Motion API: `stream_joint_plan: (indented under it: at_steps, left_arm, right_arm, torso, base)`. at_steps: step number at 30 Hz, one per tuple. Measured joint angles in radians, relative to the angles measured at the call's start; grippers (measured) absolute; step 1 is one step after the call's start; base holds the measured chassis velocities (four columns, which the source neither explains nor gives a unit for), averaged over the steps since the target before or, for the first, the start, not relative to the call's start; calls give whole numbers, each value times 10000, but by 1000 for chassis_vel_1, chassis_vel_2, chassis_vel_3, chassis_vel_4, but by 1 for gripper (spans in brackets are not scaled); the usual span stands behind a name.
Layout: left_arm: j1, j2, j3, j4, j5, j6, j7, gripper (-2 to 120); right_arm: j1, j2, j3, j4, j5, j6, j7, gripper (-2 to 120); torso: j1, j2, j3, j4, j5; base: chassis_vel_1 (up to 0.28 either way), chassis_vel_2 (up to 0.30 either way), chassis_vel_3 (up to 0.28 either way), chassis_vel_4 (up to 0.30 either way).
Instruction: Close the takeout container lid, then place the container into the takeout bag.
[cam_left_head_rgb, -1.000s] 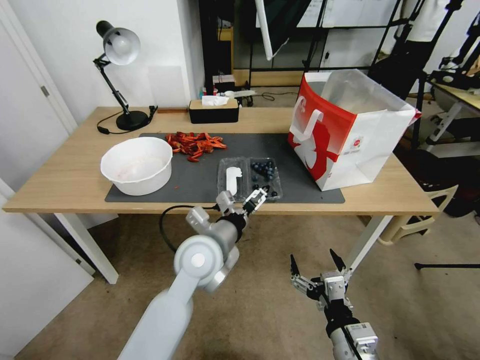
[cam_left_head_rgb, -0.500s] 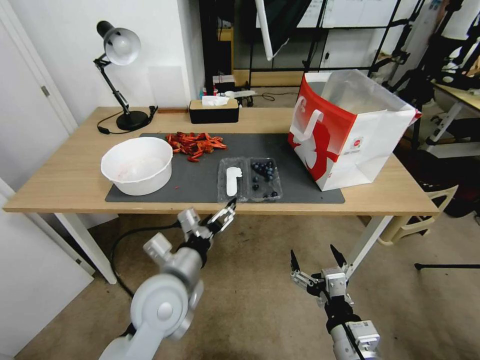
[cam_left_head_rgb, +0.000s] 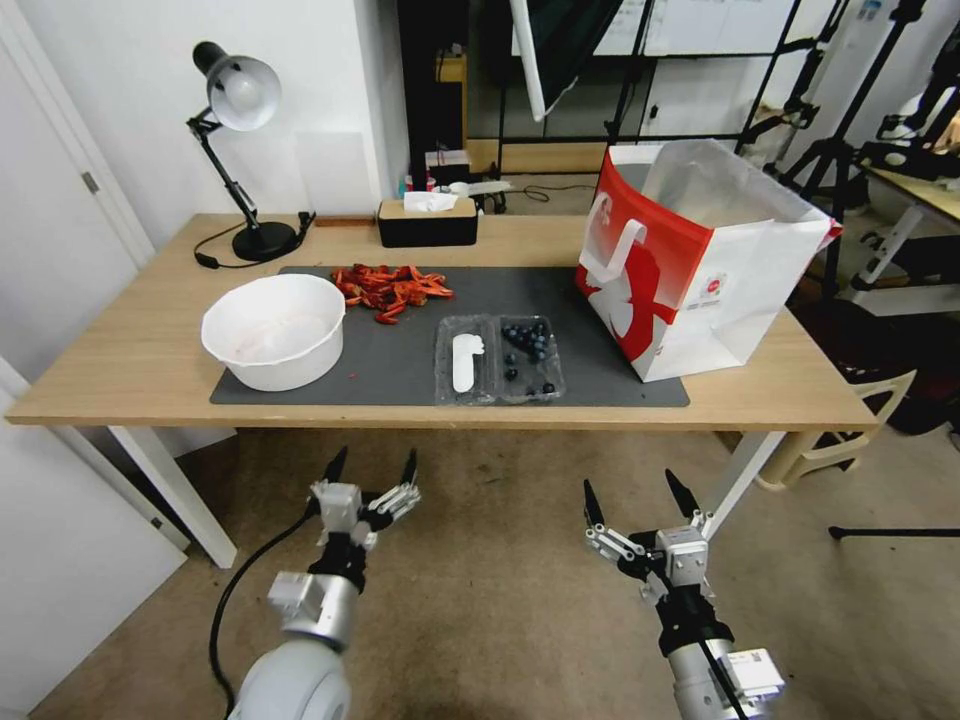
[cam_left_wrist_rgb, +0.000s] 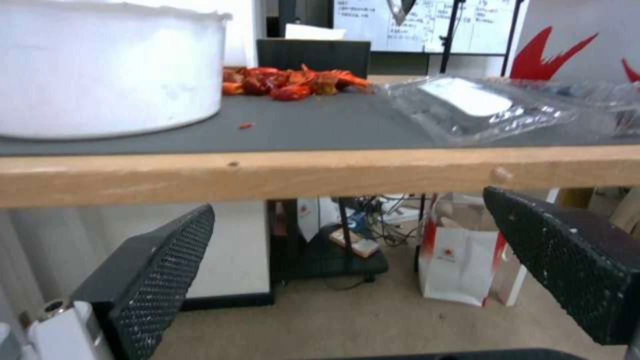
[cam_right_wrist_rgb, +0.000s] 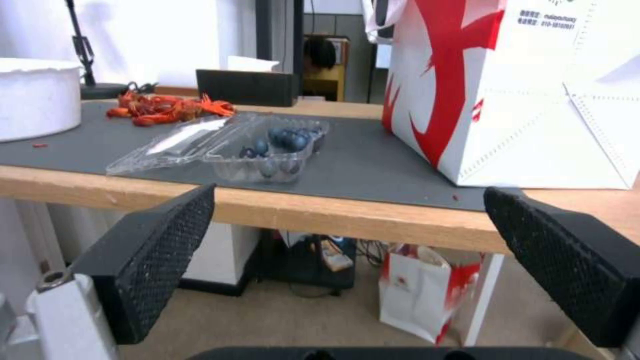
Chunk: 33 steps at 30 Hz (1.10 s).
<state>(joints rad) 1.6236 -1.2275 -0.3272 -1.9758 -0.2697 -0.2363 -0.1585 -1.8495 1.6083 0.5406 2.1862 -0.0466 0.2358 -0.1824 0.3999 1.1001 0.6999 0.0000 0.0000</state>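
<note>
Clamshell status first: the takeout container (cam_left_head_rgb: 499, 358) lies flat open on the grey mat (cam_left_head_rgb: 400, 370) near the table's front edge, blueberry half toward the takeout bag (cam_left_head_rgb: 700, 255), the lid (cam_left_head_rgb: 465, 360) w/ its white label splayed toward the white bowl (cam_left_head_rgb: 275, 330). Nothing's touching it, so the lid isn't closed yet & step one looks undone.

Your left gripper (cam_left_head_rgb: 368, 468) hangs below the table edge in front of the bowl side, fingers spread, holding nothing. The right gripper (cam_left_head_rgb: 640, 493) sits low too, below the edge on the bag side, also spread & empty.

Layout helps you: the lid's free edge faces the left arm, prob. so it can be flipped over toward the berries. The bag stands upright, mouth open, just beside the container on the right arm's side, so the carry should be short.
</note>
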Motion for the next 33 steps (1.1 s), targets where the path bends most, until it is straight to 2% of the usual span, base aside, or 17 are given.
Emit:
stream_joint_plan:
  at_steps: [25, 29, 32, 33]
  left_arm:
    - [232, -142, 5, -78, -207, 113, 24, 100]
    - [166, -139, 172, -329, -949, 428, -21, 100]
    - [-179, -105, 526, -900, -2345, 1127, -307, 100]
    - [-179, -105, 526, -900, -2345, 1127, -307, 100]
  right_arm:
    - [157, -1, 68, -215, 4, 366, -262, 100]
    - [180, -1, 55, -259, 150, 359, -260, 100]
    - [181, -2, 11, -267, 360, 289, -260, 100]
    - [181, -2, 11, -267, 360, 289, -260, 100]
  torso:
    - [1, 0, 1, 0, 0]
    - [0, 0, 1, 0, 0]
    - [0, 0, 1, 1, 0]
    - [0, 0, 1, 1, 0]
  base:
    - [0, 0, 0, 0]
    - [0, 0, 0, 0]
    - [0, 0, 0, 0]
    - [0, 0, 0, 0]
